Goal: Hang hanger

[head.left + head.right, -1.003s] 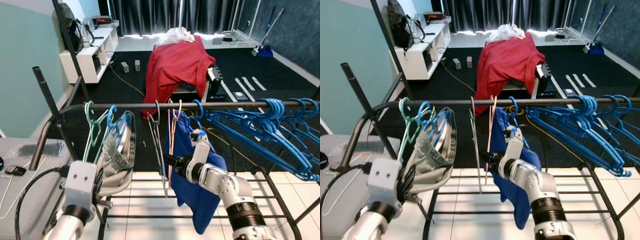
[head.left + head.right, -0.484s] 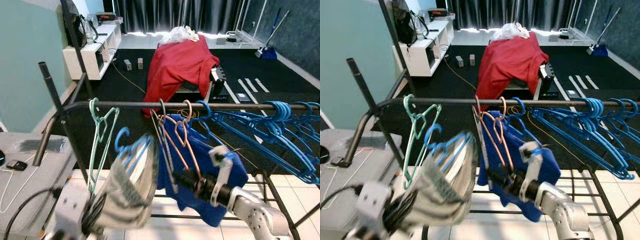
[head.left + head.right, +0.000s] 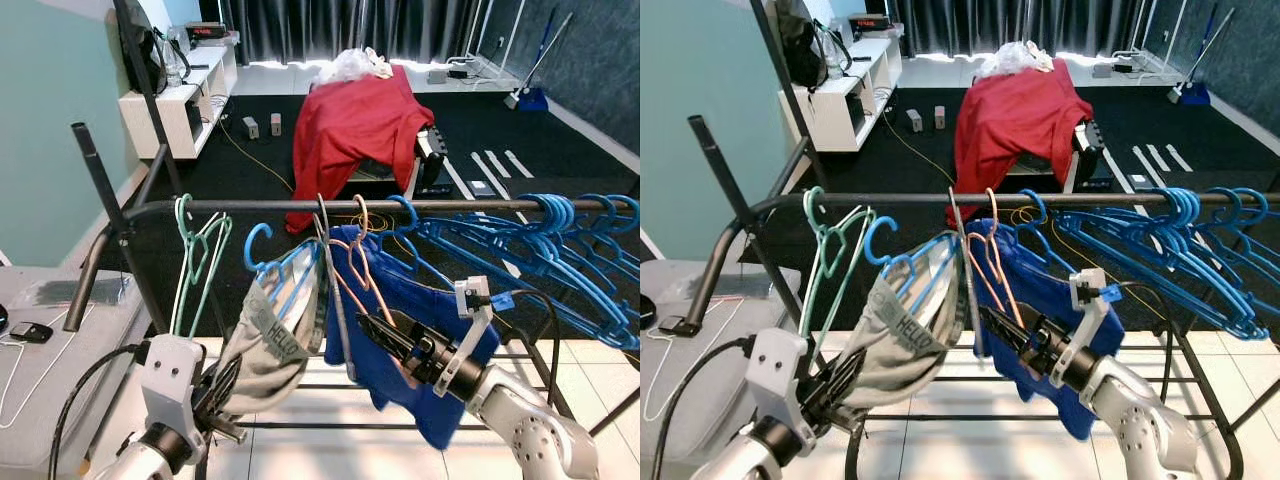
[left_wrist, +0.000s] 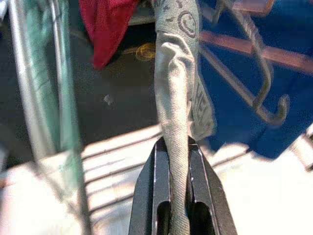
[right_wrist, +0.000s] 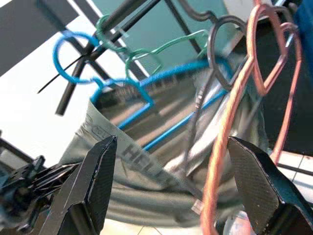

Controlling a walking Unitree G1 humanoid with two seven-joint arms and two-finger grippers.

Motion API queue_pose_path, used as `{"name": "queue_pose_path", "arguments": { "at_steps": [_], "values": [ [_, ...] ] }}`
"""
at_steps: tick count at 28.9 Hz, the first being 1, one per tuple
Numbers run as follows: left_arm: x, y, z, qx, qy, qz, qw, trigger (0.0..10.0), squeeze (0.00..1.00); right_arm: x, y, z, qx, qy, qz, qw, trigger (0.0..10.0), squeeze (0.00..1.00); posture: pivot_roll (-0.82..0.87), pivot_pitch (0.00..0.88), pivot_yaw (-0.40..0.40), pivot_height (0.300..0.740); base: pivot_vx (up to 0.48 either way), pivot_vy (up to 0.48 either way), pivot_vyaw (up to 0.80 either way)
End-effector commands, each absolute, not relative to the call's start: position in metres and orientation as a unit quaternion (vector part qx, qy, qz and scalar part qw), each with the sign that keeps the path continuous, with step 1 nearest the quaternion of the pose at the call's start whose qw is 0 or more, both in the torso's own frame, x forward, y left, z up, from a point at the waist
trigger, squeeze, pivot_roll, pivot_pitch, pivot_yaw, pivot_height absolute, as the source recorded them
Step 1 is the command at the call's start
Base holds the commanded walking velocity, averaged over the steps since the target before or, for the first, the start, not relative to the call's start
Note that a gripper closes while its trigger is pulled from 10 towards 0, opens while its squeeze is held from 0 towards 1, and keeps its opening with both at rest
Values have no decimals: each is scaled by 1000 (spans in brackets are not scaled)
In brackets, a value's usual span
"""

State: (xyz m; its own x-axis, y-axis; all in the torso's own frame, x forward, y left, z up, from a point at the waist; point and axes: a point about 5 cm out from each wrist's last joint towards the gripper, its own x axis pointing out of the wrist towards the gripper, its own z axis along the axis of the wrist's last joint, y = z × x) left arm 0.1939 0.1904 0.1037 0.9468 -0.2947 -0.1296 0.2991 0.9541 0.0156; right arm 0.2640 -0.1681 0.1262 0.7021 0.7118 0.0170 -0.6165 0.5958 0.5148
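The left gripper (image 4: 178, 196) pinches the soft, light garment (image 3: 270, 345) under the hanger (image 3: 285, 275); the hook above swings freely. The right gripper (image 5: 171, 186) is open beside it.

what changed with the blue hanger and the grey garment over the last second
The blue hanger carrying the grey garment has come off the rail: its hook, on the bar a second ago, now sits free below it. The left gripper stays shut on the garment. The right gripper swung higher, open near the copper hanger. The green hanger and blue cloth still hang.
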Motion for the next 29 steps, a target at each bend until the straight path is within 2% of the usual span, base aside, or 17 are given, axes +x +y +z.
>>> {"name": "queue_pose_path", "arguments": {
  "at_steps": [1,3,5,7,17,21,23,26,27,29],
  "values": [
    [192,209,102,28,72,-130,988,10000,0,265,-170,130,245,87,378,889,10000,0,30,0,-22,740,-442,0,0],
    [192,209,102,28,72,-130,988,10000,0,265,-170,130,245,87,378,889,10000,0,30,0,-22,740,-442,0,0],
    [193,233,109,61,74,-104,990,10000,0,267,-167,131,246,85,381,887,10000,0,35,0,-31,740,-442,0,0],
    [193,240,113,69,72,-98,990,10000,0,267,-166,133,248,83,385,885,10000,0,34,0,-32,740,-442,0,0],
    [196,252,132,78,54,-113,989,10000,0,276,-163,150,250,45,385,887,10000,0,39,0,-33,740,-442,0,0],
    [200,241,142,51,34,-152,987,10000,0,277,-157,148,234,55,393,888,10000,0,37,0,-33,740,-419,0,0],
    [203,238,146,40,23,-160,986,10000,0,277,-155,147,229,61,395,887,10000,0,37,0,-33,740,0,0,0],
    [218,227,167,-19,-52,-160,985,10000,0,281,-146,140,221,74,394,889,10000,0,35,0,-27,740,0,0,0],
    [218,227,167,-19,-52,-160,985,10000,0,281,-146,140,221,74,394,889,10000,0,35,0,-27,740,0,0,0],
    [226,215,182,-63,-99,-182,976,10000,0,285,-140,141,231,70,389,889,10000,0,31,0,-25,740,0,0,0]
  ]
}}
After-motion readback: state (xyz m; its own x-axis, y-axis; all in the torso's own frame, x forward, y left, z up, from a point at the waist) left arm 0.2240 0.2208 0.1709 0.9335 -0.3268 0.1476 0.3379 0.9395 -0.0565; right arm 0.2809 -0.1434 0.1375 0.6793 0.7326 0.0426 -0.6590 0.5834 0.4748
